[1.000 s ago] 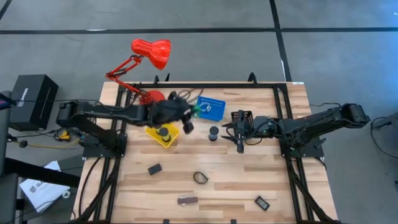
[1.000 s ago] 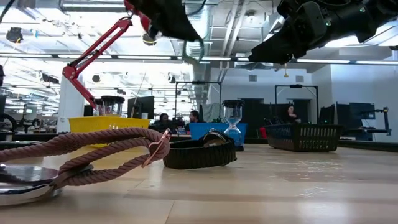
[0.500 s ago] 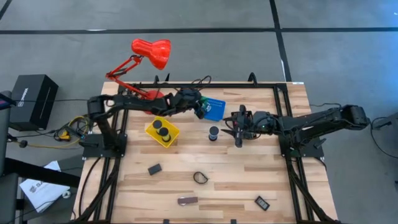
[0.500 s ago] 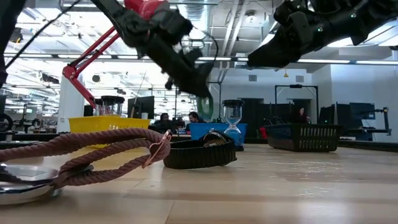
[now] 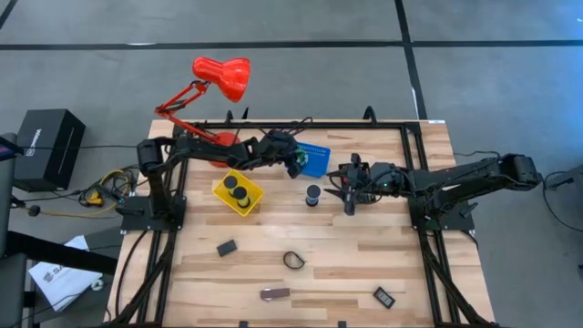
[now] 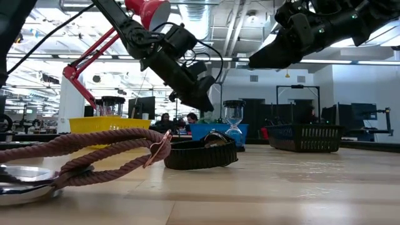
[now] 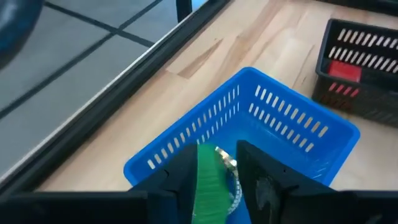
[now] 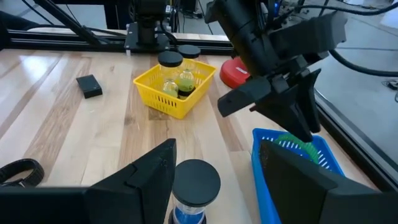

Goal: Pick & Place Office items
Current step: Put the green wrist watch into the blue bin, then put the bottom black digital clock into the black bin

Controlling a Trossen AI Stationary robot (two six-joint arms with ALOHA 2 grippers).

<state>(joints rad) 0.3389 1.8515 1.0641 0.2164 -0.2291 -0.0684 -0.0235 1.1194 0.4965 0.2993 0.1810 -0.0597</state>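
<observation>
Green piece (image 7: 206,181): between the fingers of the left end effector (image 7: 214,186), jaws parting, poised over the blue basket (image 7: 292,134), apparently for release there. Right end effector (image 8: 214,180): spread wide, empty, hovering above the hourglass-like item (image 8: 194,190), likely its next pick. Other items stay scattered on the surface (image 5: 337,273).

1. The left arm reaches from its base across the back of the table, and the left gripper (image 5: 294,160) hangs tilted downward over the near rim of the blue slatted plastic basket (image 5: 315,162).
2. Its dark fingers (image 7: 261,180) stand slightly parted around a green ridged piece (image 7: 208,180) above that basket's inside.
3. The right arm stretches high toward the basket; the right gripper (image 5: 350,191) waits just beside it, fingers (image 8: 295,177) spread wide, holding nothing.
</observation>
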